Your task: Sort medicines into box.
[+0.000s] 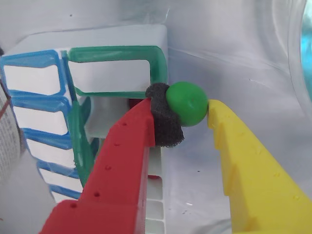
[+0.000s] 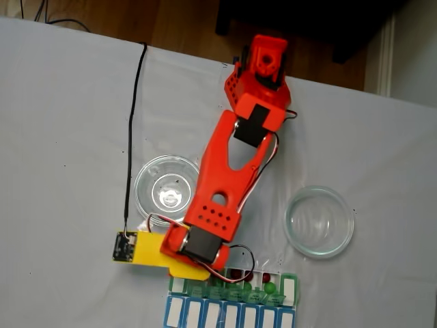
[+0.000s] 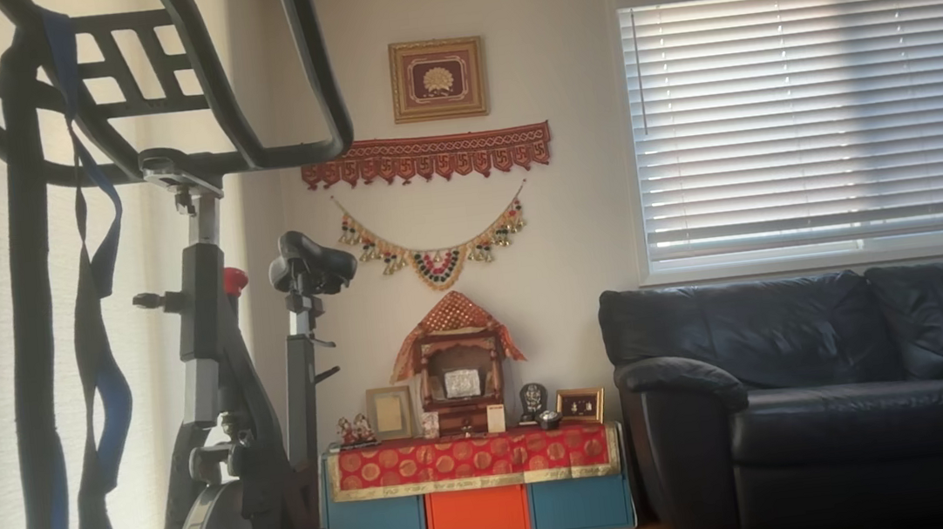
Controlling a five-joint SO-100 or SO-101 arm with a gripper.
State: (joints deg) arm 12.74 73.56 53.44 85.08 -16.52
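Observation:
In the wrist view my gripper (image 1: 183, 104) is shut on a glossy green pill (image 1: 188, 103), pinched between the foam pad (image 1: 163, 122) of the red finger and the tip of the yellow finger (image 1: 243, 156). The pill hangs just beside the end of the box (image 1: 122, 44), by an open green lid (image 1: 117, 73) and a row of blue lids (image 1: 34, 87). In the fixed view the orange arm (image 2: 225, 184) reaches down over the left end of the box (image 2: 288, 290). Red pills (image 2: 235, 275) and green pills (image 2: 270, 288) lie in its white compartments.
Two round clear glass dishes stand on the white cloth, one left of the arm (image 2: 167, 188) and one right (image 2: 319, 221). A black cable (image 2: 133, 137) runs to the small camera board (image 2: 123, 246). The other view looks at a living room.

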